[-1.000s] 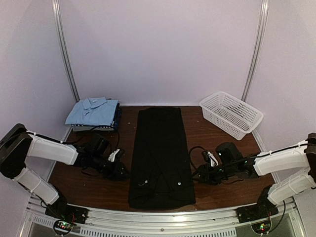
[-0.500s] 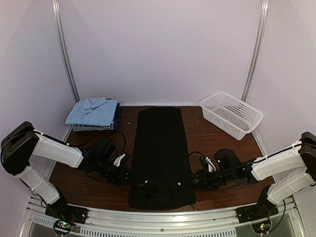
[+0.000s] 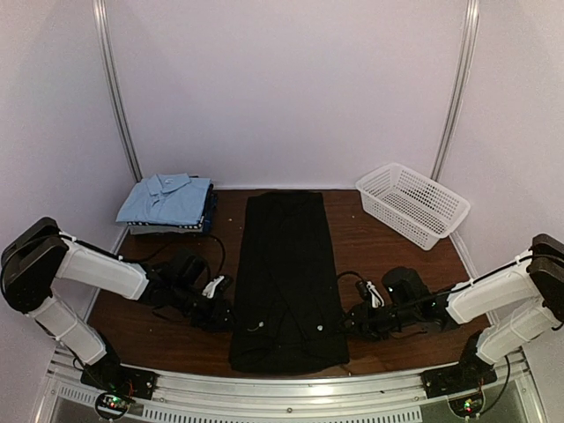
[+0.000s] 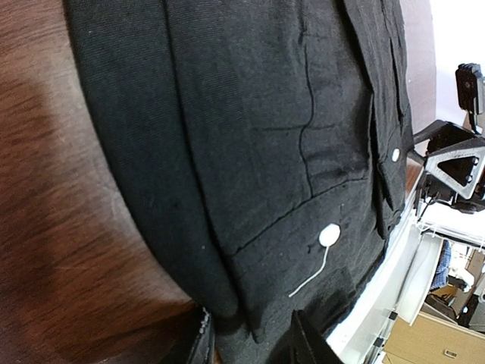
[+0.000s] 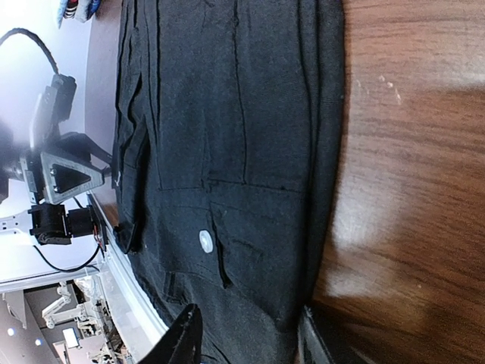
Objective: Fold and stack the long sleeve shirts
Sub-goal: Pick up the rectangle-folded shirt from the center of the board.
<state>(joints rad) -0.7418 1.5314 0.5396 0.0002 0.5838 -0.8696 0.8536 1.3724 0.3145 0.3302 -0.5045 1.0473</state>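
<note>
Top external view: you see a long black shirt [image 3: 286,273] lying flat down the middle of the wooden table [image 3: 388,256]. It is folded into a narrow strip, and its near end is close to the arm bases.
Left side: your left gripper [image 3: 222,310] sits low on the table, right at the shirt's left edge near that near end.
Left wrist view: the fingers [image 4: 203,345] stand partly apart astride the shirt's edge, with dark fabric filling the gap. You cannot tell whether they are pinching it. A white button [image 4: 328,236] with a loose white thread [image 4: 309,277] lies on the cloth just ahead.
Right side: your right gripper [image 3: 351,319] sits low at the shirt's right edge, roughly opposite the left one.
Right wrist view: the jaws are parted, with one finger over the black cloth and the other over bare wood, so the folded edge runs between them. Nothing is clamped.
Folded stack: a light blue collared shirt [image 3: 163,198] rests on top of darker folded shirts [image 3: 210,211] at the far left corner, well apart from both grippers.
Basket: a white mesh basket [image 3: 412,204] stands at the far right corner.
</note>
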